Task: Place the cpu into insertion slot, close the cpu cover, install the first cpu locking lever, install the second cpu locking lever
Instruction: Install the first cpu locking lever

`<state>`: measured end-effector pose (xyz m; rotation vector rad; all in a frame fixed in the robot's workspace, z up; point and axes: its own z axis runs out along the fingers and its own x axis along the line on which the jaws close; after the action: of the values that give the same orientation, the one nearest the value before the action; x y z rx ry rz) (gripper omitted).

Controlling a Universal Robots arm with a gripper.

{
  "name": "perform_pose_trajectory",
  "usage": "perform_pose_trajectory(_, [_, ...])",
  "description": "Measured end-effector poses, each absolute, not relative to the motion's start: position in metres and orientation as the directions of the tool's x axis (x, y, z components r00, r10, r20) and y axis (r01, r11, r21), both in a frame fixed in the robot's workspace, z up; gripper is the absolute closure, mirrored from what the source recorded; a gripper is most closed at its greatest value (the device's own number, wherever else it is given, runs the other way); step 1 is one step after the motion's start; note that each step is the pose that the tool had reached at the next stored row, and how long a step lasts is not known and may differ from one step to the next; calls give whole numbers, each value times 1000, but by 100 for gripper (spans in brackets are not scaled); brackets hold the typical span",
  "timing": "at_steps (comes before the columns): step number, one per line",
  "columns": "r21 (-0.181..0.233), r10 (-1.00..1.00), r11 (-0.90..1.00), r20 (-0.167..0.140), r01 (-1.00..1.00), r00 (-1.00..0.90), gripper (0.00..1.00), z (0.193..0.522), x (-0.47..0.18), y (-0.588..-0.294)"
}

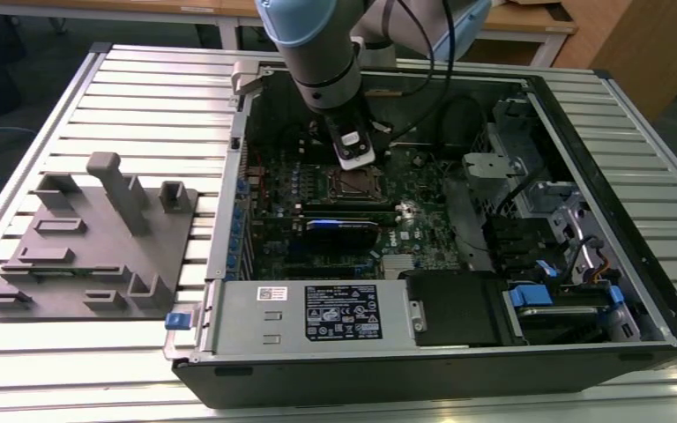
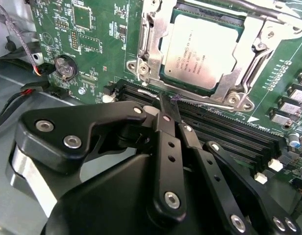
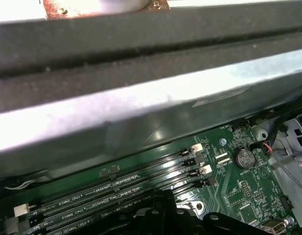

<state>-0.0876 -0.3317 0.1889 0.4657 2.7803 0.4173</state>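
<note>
The cpu (image 2: 200,49) lies flat in the insertion slot (image 1: 351,183), its silver top showing. The cpu cover (image 2: 229,84) is down over it, and its silver frame rims the chip. A thin wire locking lever (image 2: 210,103) runs along the socket edge nearest my fingers, and a second lever (image 2: 281,17) lies by the far edge. My gripper (image 2: 169,105) is shut, with its black fingertips together and touching the near lever's end. In the exterior view the gripper (image 1: 356,159) hangs just behind the socket inside the case.
Long black memory slots (image 2: 229,132) lie beneath my fingers, beside the socket. A coin battery (image 2: 65,66) sits beside them. The white-labelled power supply (image 1: 338,313) fills the case front, drive bays (image 1: 550,220) the exterior view's right, and a grey fixture (image 1: 92,238) lies outside.
</note>
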Motion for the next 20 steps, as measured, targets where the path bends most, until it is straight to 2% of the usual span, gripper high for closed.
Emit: perform_pose_trajectory(20, [331, 355, 904, -235, 269, -905, 90, 188, -90, -334])
